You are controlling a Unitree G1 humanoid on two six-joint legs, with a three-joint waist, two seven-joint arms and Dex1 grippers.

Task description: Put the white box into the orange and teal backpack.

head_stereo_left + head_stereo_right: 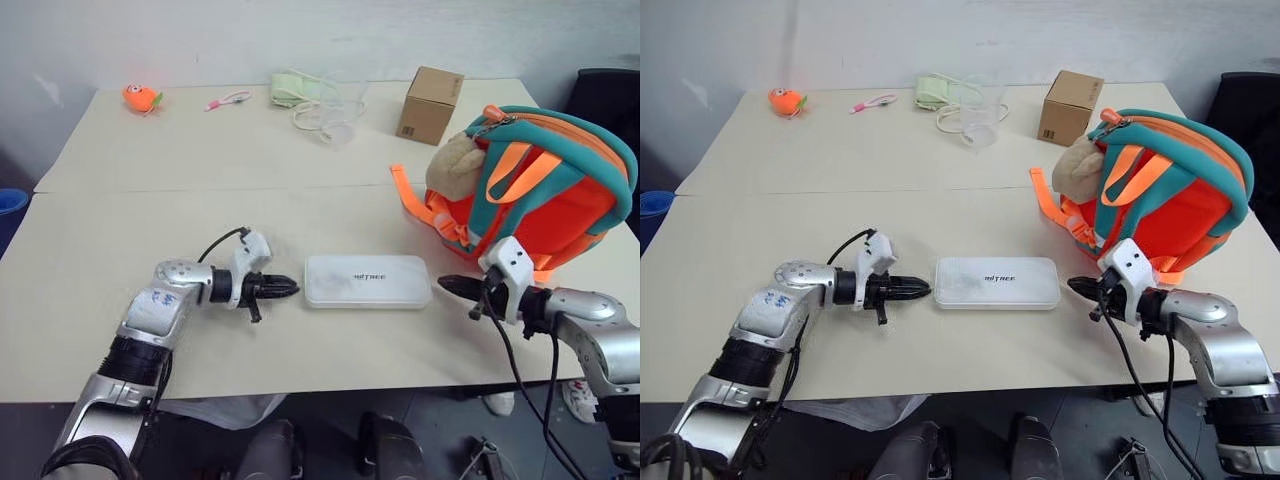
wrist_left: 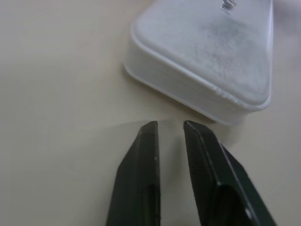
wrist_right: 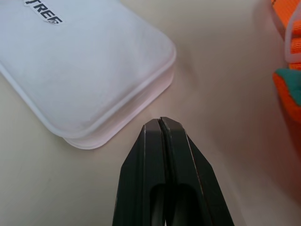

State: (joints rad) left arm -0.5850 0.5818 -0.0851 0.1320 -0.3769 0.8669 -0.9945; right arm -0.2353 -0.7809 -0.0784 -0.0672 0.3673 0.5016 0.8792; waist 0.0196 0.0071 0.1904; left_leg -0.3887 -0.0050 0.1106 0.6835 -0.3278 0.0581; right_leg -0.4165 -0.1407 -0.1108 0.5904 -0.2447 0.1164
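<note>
While flanked by both grippers, lying flat on the table (image 1: 200, 160): white box (image 1: 368, 281).
Left gripper (image 1: 290, 288) slightly parted, right gripper (image 1: 445, 284) pressed together, each just beside a box end, apart from it; orange and teal backpack (image 1: 545, 190) upright behind the right one.

One white box (image 1: 368, 281); one orange and teal backpack (image 1: 545, 185) with one beige plush toy (image 1: 458, 164); one brown cardboard box (image 1: 430, 104); one small orange toy (image 1: 141, 97); one pink utensil (image 1: 229, 99); one clear cup (image 1: 340, 112); two grippers, left gripper (image 1: 289, 288) and right gripper (image 1: 446, 284).
</note>
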